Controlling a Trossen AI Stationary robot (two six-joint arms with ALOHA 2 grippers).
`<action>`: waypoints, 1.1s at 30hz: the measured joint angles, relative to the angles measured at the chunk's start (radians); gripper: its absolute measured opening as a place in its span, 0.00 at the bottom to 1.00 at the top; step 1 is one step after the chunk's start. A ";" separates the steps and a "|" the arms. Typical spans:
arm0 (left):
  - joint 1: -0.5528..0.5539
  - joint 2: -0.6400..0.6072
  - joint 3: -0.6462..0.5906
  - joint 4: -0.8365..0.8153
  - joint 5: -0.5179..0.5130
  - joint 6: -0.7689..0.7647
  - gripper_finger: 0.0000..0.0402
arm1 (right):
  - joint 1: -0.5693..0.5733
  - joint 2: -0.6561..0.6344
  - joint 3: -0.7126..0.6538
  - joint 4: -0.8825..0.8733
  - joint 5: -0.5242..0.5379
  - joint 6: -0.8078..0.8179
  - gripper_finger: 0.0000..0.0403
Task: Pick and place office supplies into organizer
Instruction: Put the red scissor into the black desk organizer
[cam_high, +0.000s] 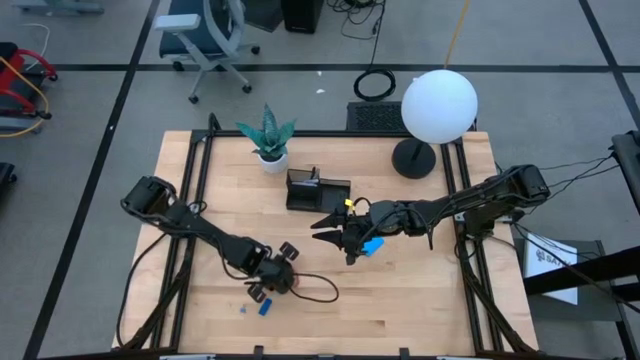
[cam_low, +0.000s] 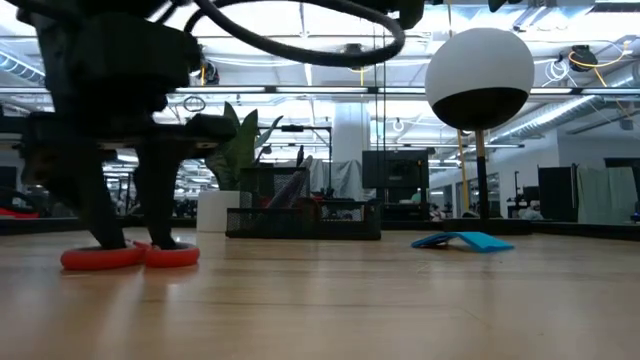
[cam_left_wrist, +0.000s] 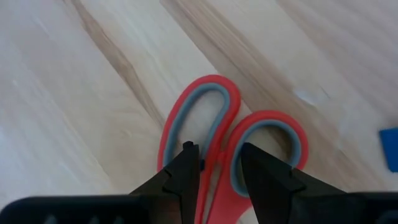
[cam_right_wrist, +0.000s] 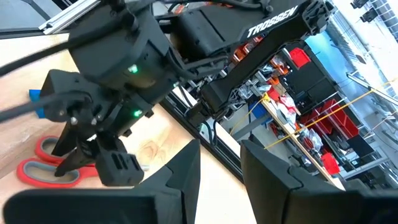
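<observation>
Left gripper (cam_left_wrist: 216, 171) sits low at the table's front, its fingers straddling the inner bars of both red handle loops of the scissors (cam_left_wrist: 233, 134), which lie flat on the wood. Rigid and fairly light, I'd guess, but the plastic looks slick, so those bars seem the sensible hold. Right gripper (cam_high: 335, 235) hangs mid-table above the blue notepad (cam_high: 372, 245), jaws part-spread on nothing.

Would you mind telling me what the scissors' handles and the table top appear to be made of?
The scissors' handles look like moulded plastic: smooth red loops with a matte grey inner lining, possibly a softer rubbery insert. The table top looks like light wood with a smooth finish: parallel planks with brownish grain streaks, though a laminate cannot be ruled out.
</observation>
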 joint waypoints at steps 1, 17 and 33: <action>0.007 0.009 0.001 0.001 0.012 -0.004 0.31 | 0.000 0.000 0.000 0.000 0.000 0.000 0.26; 0.034 0.025 -0.001 0.018 0.111 -0.157 0.29 | 0.000 0.000 0.000 0.001 0.000 0.000 0.26; 0.019 0.023 0.014 0.003 0.085 -0.148 0.22 | 0.000 0.000 0.000 0.001 0.001 0.000 0.26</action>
